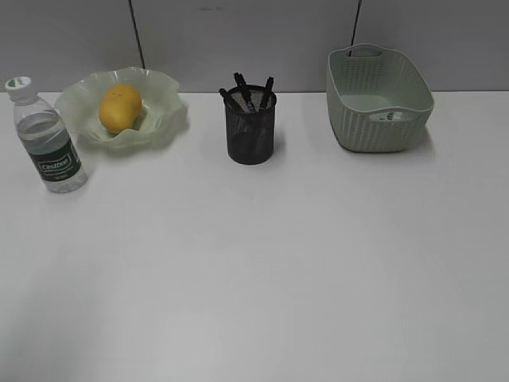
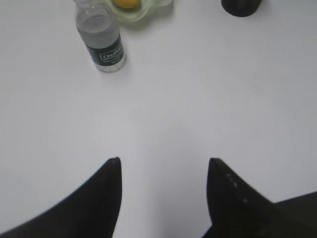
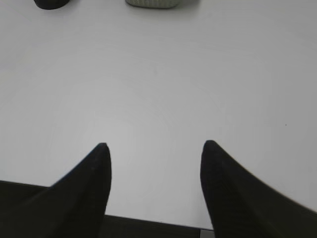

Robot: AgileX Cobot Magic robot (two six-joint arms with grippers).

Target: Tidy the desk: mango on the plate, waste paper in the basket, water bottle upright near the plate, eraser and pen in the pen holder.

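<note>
The mango (image 1: 120,107) lies in the pale green plate (image 1: 163,107) at the back left of the white desk (image 1: 262,263). The water bottle (image 1: 46,139) stands upright just left of the plate; it also shows in the left wrist view (image 2: 100,37). The black mesh pen holder (image 1: 250,127) holds several dark pens; no eraser shows. The basket (image 1: 378,99) at the back right holds the waste paper (image 1: 395,116). My left gripper (image 2: 163,163) and right gripper (image 3: 154,146) are open and empty over bare desk, out of the exterior view.
A grey panelled wall (image 1: 254,40) runs behind the desk. The desk's front edge (image 3: 148,220) shows under my right gripper. The pen holder's base (image 3: 49,4) and the basket's base (image 3: 153,3) sit at the top of the right wrist view.
</note>
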